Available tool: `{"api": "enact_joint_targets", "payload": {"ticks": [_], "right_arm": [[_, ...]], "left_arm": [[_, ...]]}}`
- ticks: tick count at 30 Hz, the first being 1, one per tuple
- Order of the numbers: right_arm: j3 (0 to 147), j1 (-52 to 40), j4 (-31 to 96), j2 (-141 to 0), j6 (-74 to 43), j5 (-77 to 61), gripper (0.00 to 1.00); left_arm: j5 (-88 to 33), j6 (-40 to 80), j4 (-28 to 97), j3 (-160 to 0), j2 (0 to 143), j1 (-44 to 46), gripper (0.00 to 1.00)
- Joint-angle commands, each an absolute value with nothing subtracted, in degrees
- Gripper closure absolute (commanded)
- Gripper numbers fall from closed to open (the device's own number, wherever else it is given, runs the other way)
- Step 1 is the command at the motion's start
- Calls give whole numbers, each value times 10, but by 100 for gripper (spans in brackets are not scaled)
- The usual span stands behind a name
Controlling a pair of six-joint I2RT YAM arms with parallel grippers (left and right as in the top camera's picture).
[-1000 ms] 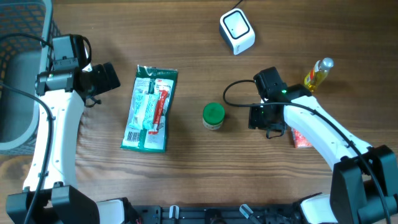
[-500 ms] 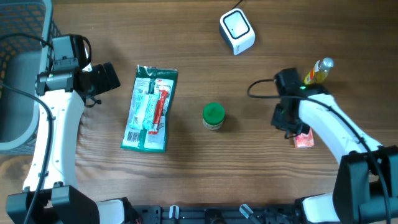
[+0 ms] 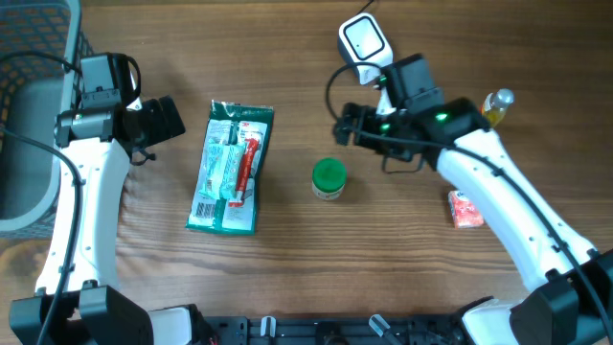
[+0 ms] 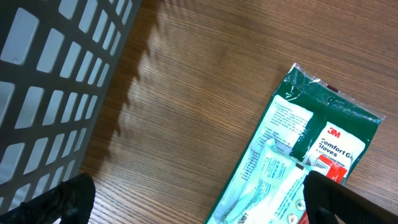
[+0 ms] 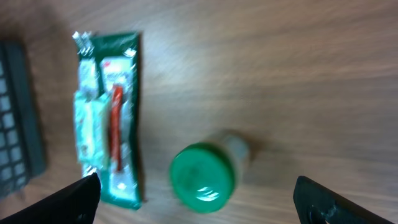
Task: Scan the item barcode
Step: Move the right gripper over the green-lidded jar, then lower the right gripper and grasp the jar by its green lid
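Right wrist view blurred, jar (image 5: 211, 171) label unreadable; left wrist view crops glove packet (image 4: 305, 168) at bottom

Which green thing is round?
The small jar with the green lid, mid-table. The other green thing, the glove pack, is flat and rectangular.

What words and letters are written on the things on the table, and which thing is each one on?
"3M": on the white label near the top of the green packet.
"Comfort G": on the same label, cut off by the label's edge.
"Gloves": on the line just under that.
Small print on the packet's white panel: too small to read.
Green-lidded jar, pink packet, yellow bottle, white scanner: too blurred or too small to read.
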State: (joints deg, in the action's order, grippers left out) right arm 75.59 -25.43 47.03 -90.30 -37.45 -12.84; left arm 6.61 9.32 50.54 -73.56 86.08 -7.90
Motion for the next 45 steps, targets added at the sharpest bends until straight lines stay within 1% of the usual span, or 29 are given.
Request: {"api": "enact_joint_targets", "payload": {"ticks": [1,3,4,10,13,15,16,17,21,23,25,26,27,28,29,34,35,36,38,43,45], "right_arm": [[761,-295,479,-911,-505,-59,1],[761,-328,495,-927,-549,11,0],[761,-336,496,-935,-558,24,0],[761,-372,471,-1011,-574,48,0],[761,-374,467,-1044,-586,48,9],[761,-375,467,-1058,-587,42,22],[761,-374,467,-1062,-587,38,27],[761,-374,467,-1063,-587,30,28],[761,-374,478,-1063,-584,26,29],[761,-374,484,-1063,-584,26,27],[761,-374,486,-1063,-585,26,18],[761,-374,487,-1063,-587,26,9],[761,-374,490,-1063,-587,25,4],[761,-374,495,-1063,-587,23,1],[761,-374,500,-1063,-588,16,0],[761,-374,511,-1063,-591,-1,1],[761,-374,513,-1063,-592,-1,2],[761,-374,515,-1063,-591,0,6],[761,-374,517,-1063,-591,0,17],[761,-374,517,-1063,-577,0,20],[761,-374,517,-1063,-556,2,23]], "left_arm": [[71,98,504,-736,863,-81,0],[71,98,504,-736,863,-81,0],[71,98,504,-736,863,-81,0],[71,98,504,-736,863,-81,0],[71,98,504,-736,863,-81,0],[71,98,504,-736,863,-81,0],[71,98,504,-736,863,-81,0],[71,98,504,-736,863,-81,0],[72,98,504,-736,863,-81,0],[71,98,504,-736,863,-81,0],[71,98,504,-736,863,-81,0],[71,98,504,-736,863,-81,0],[71,98,504,-736,863,-81,0],[71,98,504,-736,863,-81,0],[71,98,504,-736,863,-81,0],[71,98,504,-736,863,-81,0],[71,98,504,-736,863,-81,0],[71,98,504,-736,863,-81,0],[71,98,504,-736,863,-81,0],[71,98,504,-736,863,-81,0],[71,98,504,-736,863,-81,0]]}}
